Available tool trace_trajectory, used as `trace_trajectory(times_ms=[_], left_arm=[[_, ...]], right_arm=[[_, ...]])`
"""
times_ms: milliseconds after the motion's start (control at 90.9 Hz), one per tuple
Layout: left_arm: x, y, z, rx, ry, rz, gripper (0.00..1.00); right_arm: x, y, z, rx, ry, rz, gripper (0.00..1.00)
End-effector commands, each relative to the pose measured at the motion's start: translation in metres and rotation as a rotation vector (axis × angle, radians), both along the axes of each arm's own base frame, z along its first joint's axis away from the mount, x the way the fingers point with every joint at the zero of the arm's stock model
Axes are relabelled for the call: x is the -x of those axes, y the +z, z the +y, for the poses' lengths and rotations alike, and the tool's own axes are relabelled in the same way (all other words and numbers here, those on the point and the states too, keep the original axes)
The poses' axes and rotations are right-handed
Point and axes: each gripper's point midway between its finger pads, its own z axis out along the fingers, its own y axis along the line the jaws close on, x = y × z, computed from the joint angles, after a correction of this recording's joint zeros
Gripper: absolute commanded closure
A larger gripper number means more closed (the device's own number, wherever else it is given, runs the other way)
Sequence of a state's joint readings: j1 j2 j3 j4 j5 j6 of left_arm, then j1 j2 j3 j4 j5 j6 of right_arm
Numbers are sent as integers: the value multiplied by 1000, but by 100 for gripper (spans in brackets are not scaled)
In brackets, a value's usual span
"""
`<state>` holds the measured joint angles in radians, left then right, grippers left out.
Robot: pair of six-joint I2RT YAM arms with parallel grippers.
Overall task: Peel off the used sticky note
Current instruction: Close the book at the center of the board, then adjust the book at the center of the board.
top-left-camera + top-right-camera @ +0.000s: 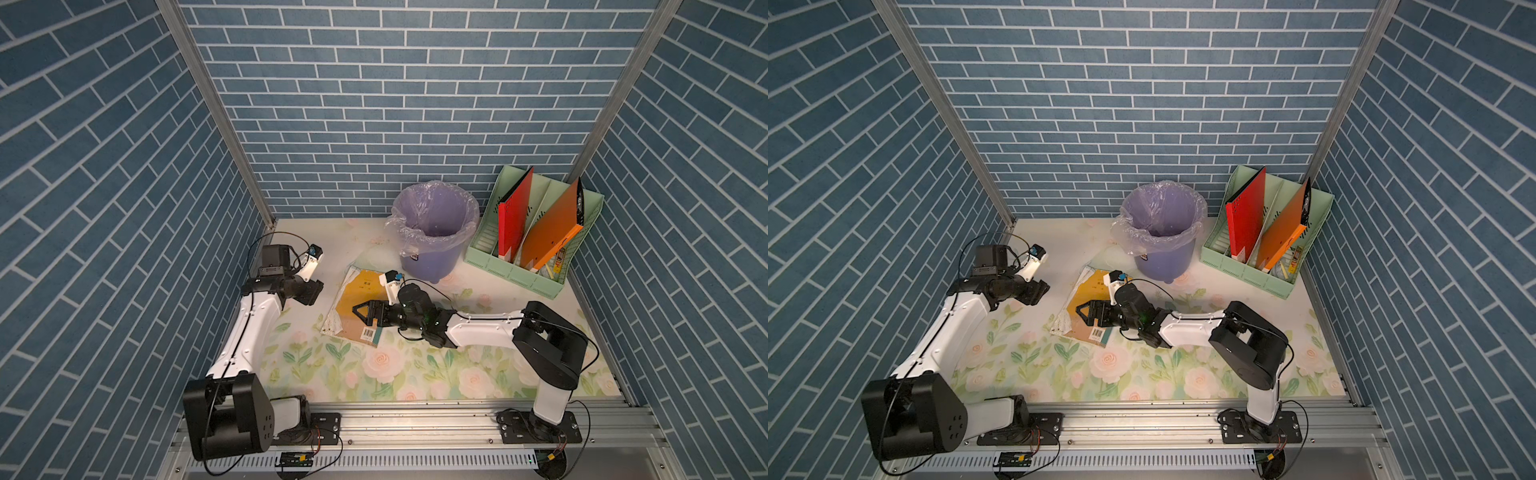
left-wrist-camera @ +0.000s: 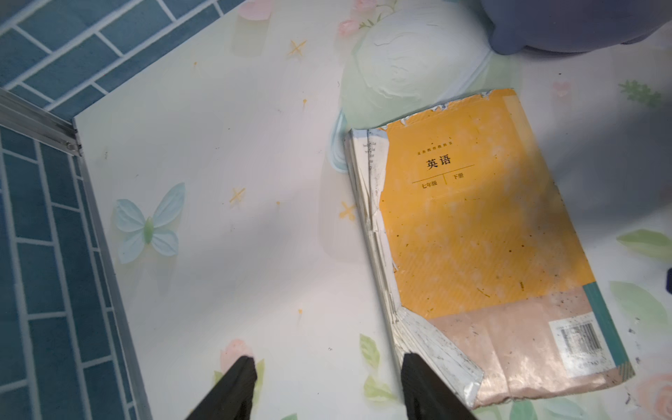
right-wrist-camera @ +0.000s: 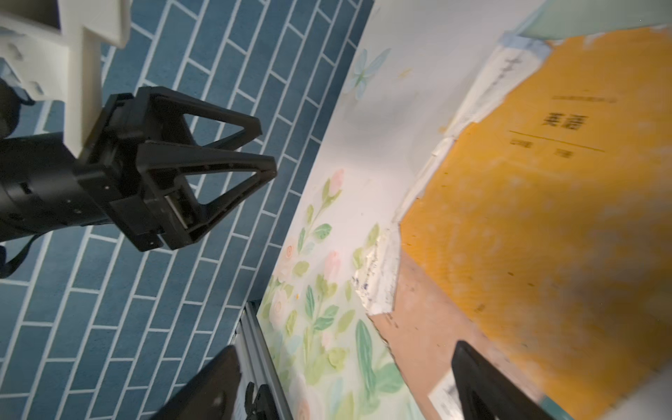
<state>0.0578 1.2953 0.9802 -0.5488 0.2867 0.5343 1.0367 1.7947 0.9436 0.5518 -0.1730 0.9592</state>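
Floral-print desk [image 1: 415, 374], blue brick-print walls [image 1: 374, 83]. Torn orange book [image 2: 491, 236] flat. L gripper [image 2: 327, 358] & R gripper [image 3: 347, 347] both spread apart, empty.

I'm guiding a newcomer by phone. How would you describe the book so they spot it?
Find the purple bin at the back. Just in front lies the book, flat. Unlike the standing folders in the rack, its orange cover is torn.

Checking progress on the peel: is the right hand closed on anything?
No, the right hand has its jaws spread wide apart over the orange book, gripping nothing.
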Motion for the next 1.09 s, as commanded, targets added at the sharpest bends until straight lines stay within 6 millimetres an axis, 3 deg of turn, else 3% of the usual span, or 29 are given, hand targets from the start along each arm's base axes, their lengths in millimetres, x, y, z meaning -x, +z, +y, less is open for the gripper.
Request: trace_trajectory(times_ms=[0,121,198,418,803,946,1001,1078], left_arm=[[8,-39,-30,42,-40,98,33],[4,-65,-54,47,-72,133,36],[-3,-78,-59,16,-73,139,38],[-20,-111,-32,-124,28,162,55],[-4,-149,-23,-183,19,242,66],[3,-155,-30,-151,-8,272,68],[5,-157,-32,-141,-20,283,69],[8,-160,-33,-138,-29,293,69]], right_arm=[[-20,-16,-33,28,-174,35,9],[-30,-38,-50,58,-258,71,10],[-36,-49,-54,70,-293,88,12],[-49,-72,-42,76,-345,151,16],[-53,-105,-13,21,-411,282,17],[-55,-87,16,-107,-358,296,17],[-55,-72,27,-183,-319,281,17],[-54,-31,42,-366,-257,246,18]])
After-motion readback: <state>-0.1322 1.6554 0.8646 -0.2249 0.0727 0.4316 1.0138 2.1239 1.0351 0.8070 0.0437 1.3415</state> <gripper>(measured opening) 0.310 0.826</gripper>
